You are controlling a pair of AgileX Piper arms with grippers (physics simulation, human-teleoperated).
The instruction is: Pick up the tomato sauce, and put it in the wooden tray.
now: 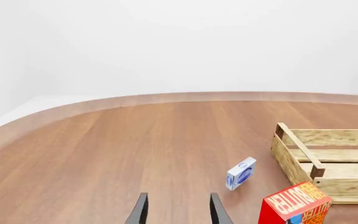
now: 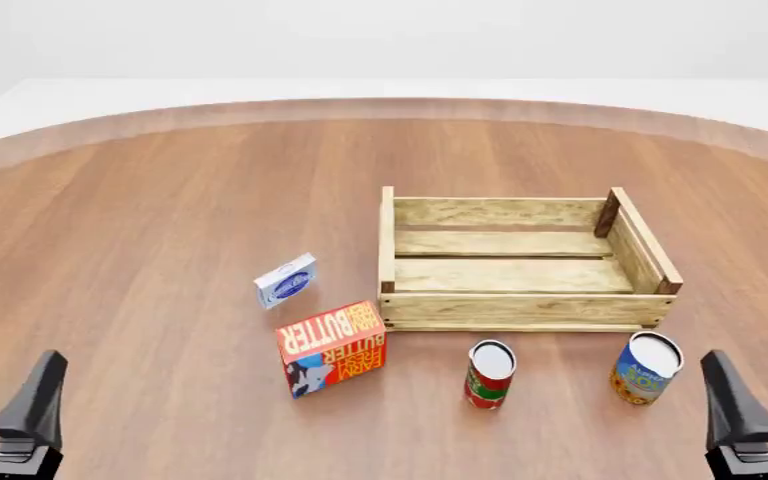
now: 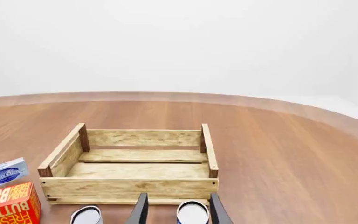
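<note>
The tomato sauce, a small cylindrical can with a red label, a green band low down and a white round top, stands upright on the brown wooden table, its long axis vertical and its top facing up. It sits just in front of the wooden tray, a large open crate of light slats with darker corner posts, near the middle of the crate's near wall and apart from it. A blue-and-orange can stands upright to its right; a red butter box and a small blue-and-white box lie to its left. The left gripper and the right gripper both show fingers spread apart, holding nothing, at the near edge.
</note>
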